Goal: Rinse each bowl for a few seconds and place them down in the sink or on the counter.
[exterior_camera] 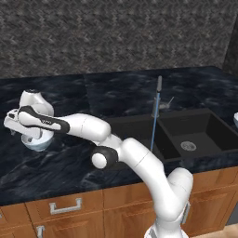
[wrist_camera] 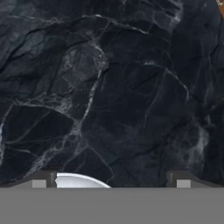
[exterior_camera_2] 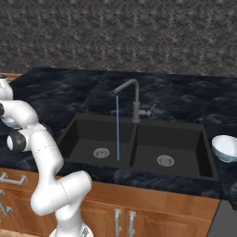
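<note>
1. Now we reach out to the left of the sink (exterior_camera: 186,135), with our end effector (exterior_camera: 29,135) low over the tabletop (exterior_camera: 69,158) at about nine o'clock in the left base view.
2. One bowl (exterior_camera: 38,142) sits on the tabletop directly under the hand; in the hand view its white rim (wrist_camera: 81,180) shows between the finger tips, nearer the left one.
3. Our end effector stands wide, and we judge it holds nothing; whether a finger touches the bowl rim we cannot tell.
4. The other bowl (exterior_camera_2: 226,148) rests on the tabletop just beside the right end of the sink, at roughly three o'clock in the right base view, well apart from the arm.
5. A thin blue stream (exterior_camera_2: 117,127) falls from the faucet (exterior_camera_2: 132,97) into the left basin, so the water is already on.
6. We judge the step in hand to be picking up the left-hand bowl, with neither bowl seemingly near the stream yet.
7. The next move calls for setting the fingers astride the bowl wall, since the rim sits off-centre between the tips, then closing firmly without tipping the glossy bowl.
8. After that we would need a lift and a wide swing towards the stream, keeping clear of the faucet neck.
</note>
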{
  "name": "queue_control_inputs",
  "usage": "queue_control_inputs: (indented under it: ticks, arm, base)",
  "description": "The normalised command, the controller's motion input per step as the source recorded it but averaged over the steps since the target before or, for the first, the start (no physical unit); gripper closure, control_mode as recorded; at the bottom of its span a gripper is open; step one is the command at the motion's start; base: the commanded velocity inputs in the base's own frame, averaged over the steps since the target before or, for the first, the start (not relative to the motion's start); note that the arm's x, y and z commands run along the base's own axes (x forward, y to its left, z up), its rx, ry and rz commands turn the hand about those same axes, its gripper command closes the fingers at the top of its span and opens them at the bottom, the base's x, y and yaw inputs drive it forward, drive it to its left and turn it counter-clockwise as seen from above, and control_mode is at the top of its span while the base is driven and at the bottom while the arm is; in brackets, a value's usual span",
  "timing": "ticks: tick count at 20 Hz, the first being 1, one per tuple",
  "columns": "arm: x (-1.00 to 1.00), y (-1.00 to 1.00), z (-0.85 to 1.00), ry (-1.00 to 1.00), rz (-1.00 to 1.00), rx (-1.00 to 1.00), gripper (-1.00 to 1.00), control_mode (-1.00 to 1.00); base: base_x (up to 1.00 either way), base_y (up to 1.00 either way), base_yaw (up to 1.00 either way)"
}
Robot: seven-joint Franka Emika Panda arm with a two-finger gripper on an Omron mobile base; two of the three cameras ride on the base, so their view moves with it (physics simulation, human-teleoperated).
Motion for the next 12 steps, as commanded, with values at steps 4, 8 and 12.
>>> queue_control_inputs:
  ticks: [4,8,12]
  arm:
    - [0.00,0.00,0.00,0.00,0.00,0.00,-1.00,1.00]
    - [0.00,0.00,0.00,0.00,0.00,0.00,-1.00,1.00]
    - [0.05,-0.02,0.00,0.01,0.00,-0.03,-1.00,-1.00]
  base:
    - [0.00,0.13,-0.01]
    - [0.00,0.15,0.00]
    - [0.01,0.00,0.00]
